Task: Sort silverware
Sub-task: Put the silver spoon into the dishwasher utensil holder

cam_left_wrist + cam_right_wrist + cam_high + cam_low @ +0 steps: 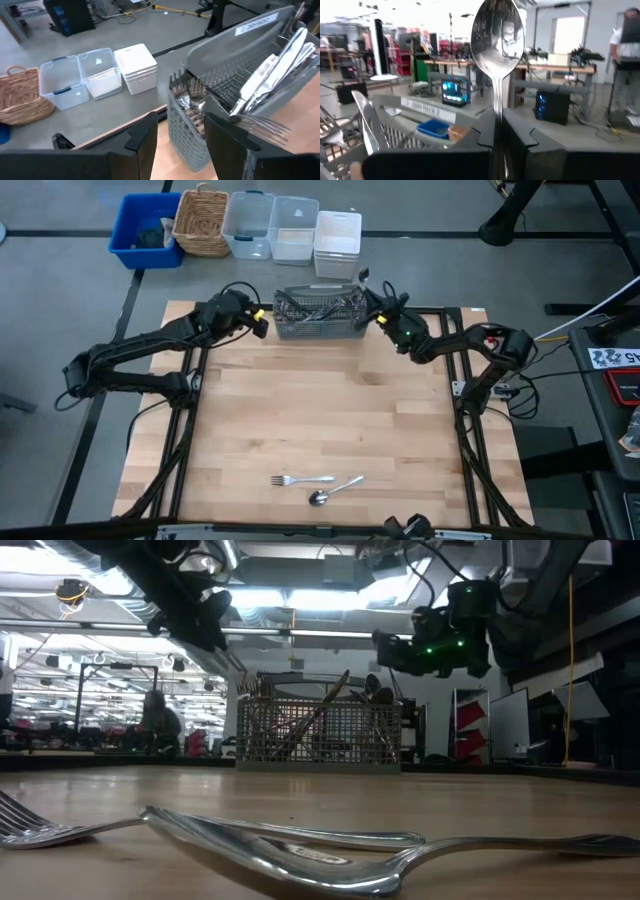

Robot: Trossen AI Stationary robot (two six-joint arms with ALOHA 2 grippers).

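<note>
The right gripper, closed on a spoon above the basket at upper centre, pinches only its thin handle, so it could twist loose; the left gripper gapes empty

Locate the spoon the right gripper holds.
The spoon stands upright, pinched in the right gripper, at the basket's right end, far table edge.

A grey floor is seen around the wooden tabletop. A blue bin, a woven basket and clear boxes are lined up there. Bright ceiling lights are seen overhead.
</note>
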